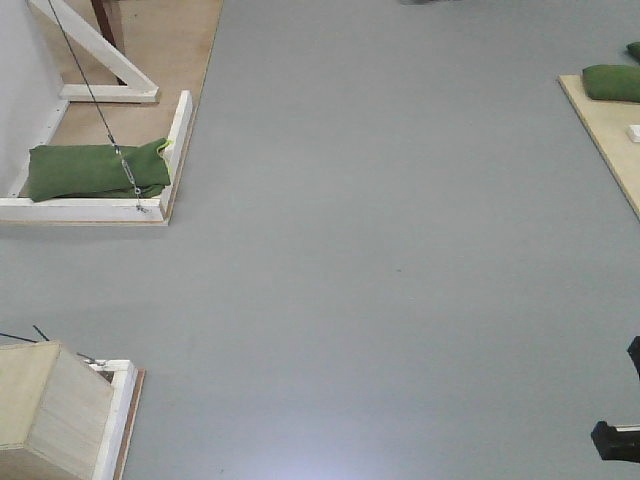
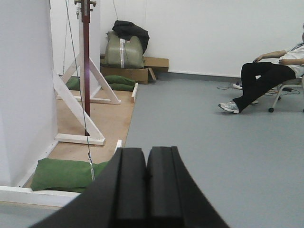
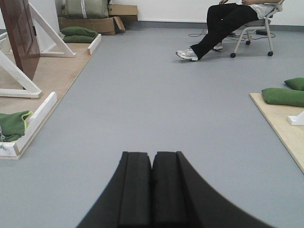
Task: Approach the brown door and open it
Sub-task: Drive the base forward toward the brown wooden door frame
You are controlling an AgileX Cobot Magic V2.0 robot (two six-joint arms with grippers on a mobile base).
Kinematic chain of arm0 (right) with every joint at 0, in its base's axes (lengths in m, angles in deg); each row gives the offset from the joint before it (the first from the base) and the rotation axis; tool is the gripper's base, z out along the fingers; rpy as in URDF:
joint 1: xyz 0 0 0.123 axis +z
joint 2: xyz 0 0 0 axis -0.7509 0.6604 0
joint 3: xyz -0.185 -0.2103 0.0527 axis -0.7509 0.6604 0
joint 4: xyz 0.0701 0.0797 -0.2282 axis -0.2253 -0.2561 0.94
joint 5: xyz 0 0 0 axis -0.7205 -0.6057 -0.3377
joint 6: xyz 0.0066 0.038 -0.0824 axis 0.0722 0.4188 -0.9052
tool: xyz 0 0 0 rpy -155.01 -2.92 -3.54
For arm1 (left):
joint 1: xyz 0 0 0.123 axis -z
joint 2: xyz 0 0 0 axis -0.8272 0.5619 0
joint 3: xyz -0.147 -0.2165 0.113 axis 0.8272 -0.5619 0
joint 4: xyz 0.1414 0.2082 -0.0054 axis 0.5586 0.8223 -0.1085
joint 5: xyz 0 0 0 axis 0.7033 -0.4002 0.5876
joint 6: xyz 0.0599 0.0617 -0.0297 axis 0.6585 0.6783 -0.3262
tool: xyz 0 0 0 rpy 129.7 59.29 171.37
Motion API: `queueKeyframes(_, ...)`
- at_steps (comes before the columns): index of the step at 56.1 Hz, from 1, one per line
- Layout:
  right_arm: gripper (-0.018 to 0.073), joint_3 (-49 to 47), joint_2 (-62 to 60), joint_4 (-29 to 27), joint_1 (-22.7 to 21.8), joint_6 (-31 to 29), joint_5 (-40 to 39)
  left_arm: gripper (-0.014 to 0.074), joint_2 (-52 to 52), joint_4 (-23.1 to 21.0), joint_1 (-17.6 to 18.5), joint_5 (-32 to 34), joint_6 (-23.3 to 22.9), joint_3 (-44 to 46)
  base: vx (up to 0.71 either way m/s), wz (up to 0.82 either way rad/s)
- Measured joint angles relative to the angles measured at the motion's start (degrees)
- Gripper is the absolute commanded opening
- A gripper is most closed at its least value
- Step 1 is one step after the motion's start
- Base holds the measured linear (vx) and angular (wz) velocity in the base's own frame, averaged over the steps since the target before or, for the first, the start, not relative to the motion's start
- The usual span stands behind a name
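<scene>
The brown door [image 3: 21, 38] stands far off at the upper left of the right wrist view, reddish-brown and glossy, held upright by white wooden braces [image 3: 19, 76]. In the left wrist view it shows edge-on as a thin red-brown strip [image 2: 86, 57] beside a white wall panel [image 2: 23, 90]. The front view catches only its dark foot [image 1: 104, 20]. My left gripper [image 2: 146, 156] is shut with nothing between its pads, low over the grey floor. My right gripper [image 3: 152, 159] is shut and empty too. Both are several metres short of the door.
Green sandbags [image 1: 95, 170] weigh down the white frame [image 1: 178, 140] on a plywood base, with a guy wire [image 1: 95, 100] running to it. A pale wooden box [image 1: 50, 410] sits near left. A second board [image 3: 285, 128] lies right. A seated person [image 3: 223, 23] and cardboard boxes [image 2: 137, 73] are at the back.
</scene>
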Motion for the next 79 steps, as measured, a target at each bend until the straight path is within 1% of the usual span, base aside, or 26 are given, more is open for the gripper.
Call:
queueKeyframes(10,0.0,0.0,0.0,0.0,0.0,0.0,0.0,-0.0003,0.0,0.0,-0.1,0.0,0.0,0.0,0.2,0.0)
queueKeyframes(20,0.0,0.0,0.0,0.0,0.0,0.0,0.0,-0.0003,0.0,0.0,-1.7,0.0,0.0,0.0,0.27,-0.07)
queueKeyframes(32,0.0,0.0,0.0,0.0,2.0,0.0,0.0,-0.0003,0.0,0.0,-2.2,0.0,0.0,0.0,0.31,-0.02)
queueKeyframes(45,0.0,0.0,0.0,0.0,0.0,0.0,0.0,-0.0003,0.0,0.0,-2.2,0.0,0.0,0.0,0.39,0.09)
queueKeyframes(79,0.0,0.0,0.0,0.0,0.0,0.0,0.0,-0.0003,0.0,0.0,-2.2,0.0,0.0,0.0,0.42,0.04)
